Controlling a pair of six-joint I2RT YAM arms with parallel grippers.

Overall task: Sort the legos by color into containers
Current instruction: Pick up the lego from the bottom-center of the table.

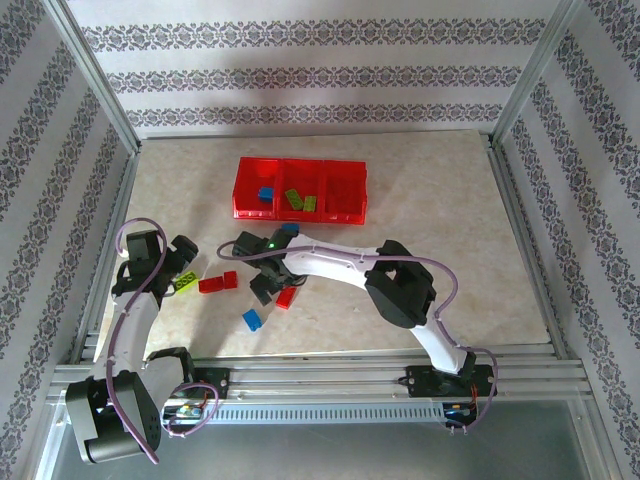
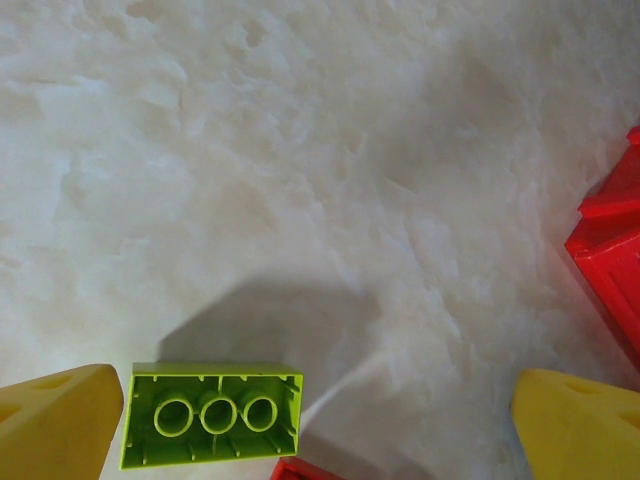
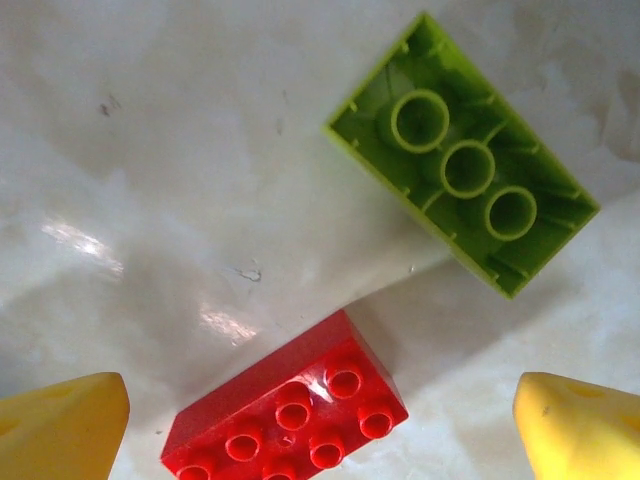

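Here, left gripper gapes over a green lego, right gripper gapes over a red lego

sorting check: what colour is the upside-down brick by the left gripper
The brick is lime green, clearest in the left wrist view.

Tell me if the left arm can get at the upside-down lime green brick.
Probably yes: the left gripper is open with the lime green brick between its fingers; a red brick sits near one corner.
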